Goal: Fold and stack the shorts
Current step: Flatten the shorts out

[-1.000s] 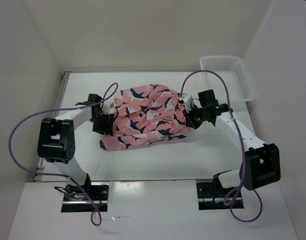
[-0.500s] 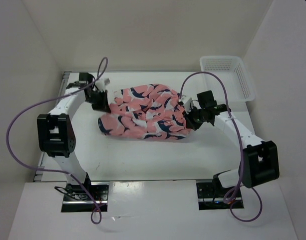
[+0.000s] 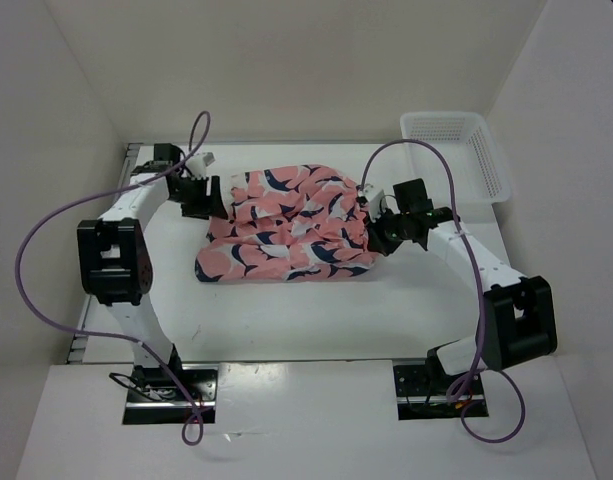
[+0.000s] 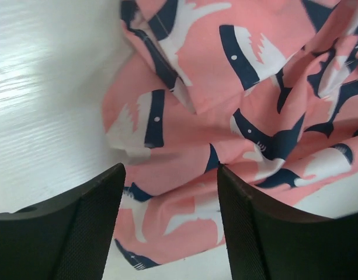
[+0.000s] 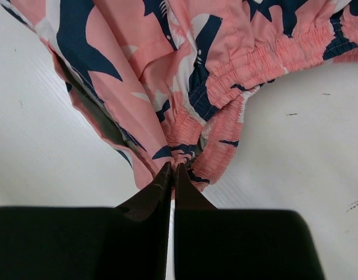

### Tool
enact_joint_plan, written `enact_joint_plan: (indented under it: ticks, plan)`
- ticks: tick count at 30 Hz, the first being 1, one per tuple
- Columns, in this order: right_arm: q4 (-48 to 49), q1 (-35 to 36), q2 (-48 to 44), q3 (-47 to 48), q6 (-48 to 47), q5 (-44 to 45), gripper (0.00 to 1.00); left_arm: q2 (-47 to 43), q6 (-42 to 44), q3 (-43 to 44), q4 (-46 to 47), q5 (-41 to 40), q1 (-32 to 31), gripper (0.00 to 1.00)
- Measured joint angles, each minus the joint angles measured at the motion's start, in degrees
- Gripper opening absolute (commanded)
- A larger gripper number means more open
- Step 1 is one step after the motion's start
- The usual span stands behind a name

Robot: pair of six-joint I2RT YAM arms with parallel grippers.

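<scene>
Right tool [image 5: 171, 169]: fingers pressed together, pinching the gathered elastic waistband of the shorts [image 3: 286, 225] at the garment's right end.

Left tool [image 4: 170, 175]: fingers [image 4: 91, 227] spread, gripping nothing, at the far-left end of the shorts, above a navy-edged hem; whether it touches the cloth cannot be told.

Shorts: one pair, salmon-pink with a navy-and-white shark print, rumpled in a heap mid-worktop [image 3: 316, 310] between the two tools. The long axis runs left to right, with the waistband towards the right arm.

White mesh basket [image 3: 491, 165]: far right corner, well apart from the shorts.
</scene>
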Motion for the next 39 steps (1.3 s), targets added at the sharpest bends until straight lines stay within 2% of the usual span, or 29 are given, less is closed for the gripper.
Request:
enact_joint_plan:
  ticks: [5,8,9,12,15,17,18,22,29,31,33,34,36,37,39]
  plan:
    - [1.0,0.0,0.1,0.2,1.6,-0.2,0.00,-9.6,0.0,-3.3,-1.2,1.2,5.9,0.73]
    - [1.2,0.0,0.3,0.6,1.8,-0.2,0.00,-18.4,0.0,-10.7,-1.5,-0.8,9.1,0.73]
    - [1.2,0.0,0.5,0.7,1.7,-0.2,0.00,-21.0,0.0,-14.4,-1.6,-2.5,9.0,0.77]
    - [1.2,0.0,1.4,1.3,1.7,-0.1,0.00,-26.6,0.2,-26.8,-2.1,-9.4,4.3,0.83]
    - [1.2,0.0,3.2,2.7,1.5,0.0,0.00,-26.6,0.1,-33.8,-2.9,-16.1,-1.1,0.83]
    - [1.4,0.0,4.4,3.9,1.3,0.1,0.00,-27.1,0.1,-35.6,-2.6,-20.0,-3.5,0.84]
    - [1.5,0.0,4.9,4.3,1.3,0.2,0.00,-27.4,0.1,-36.0,-2.0,-22.3,-4.9,0.89]
    - [1.9,0.0,5.1,5.0,1.3,0.6,0.00,-28.6,0.1,-38.0,4.7,-30.9,-9.6,0.90]
    - [2.3,0.0,5.1,5.0,1.3,1.1,0.00,-24.9,0.1,-40.5,14.3,-36.9,-13.2,0.90]
    - [2.5,0.0,5.1,5.0,1.3,1.2,0.00,-23.9,0.1,-40.0,16.5,-37.2,-13.3,0.84]
    - [2.9,0.0,5.1,5.0,1.3,1.3,0.00,-22.4,-0.2,-38.9,17.5,-36.9,-13.3,0.52]
    - [3.1,0.0,5.1,5.0,1.3,1.3,0.00,-21.1,0.0,-38.1,18.1,-36.4,-13.3,0.38]
    - [3.2,0.0,5.1,4.9,1.3,1.3,0.00,-18.9,0.1,-36.3,18.1,-35.4,-13.4,0.17]
    - [3.3,0.0,5.1,4.9,1.3,1.3,0.00,-18.1,-0.1,-35.6,17.9,-34.8,-13.5,0.00]
    - [3.5,0.0,5.1,4.9,1.5,1.4,0.00,-17.0,0.1,-34.2,17.1,-33.8,-13.6,0.00]
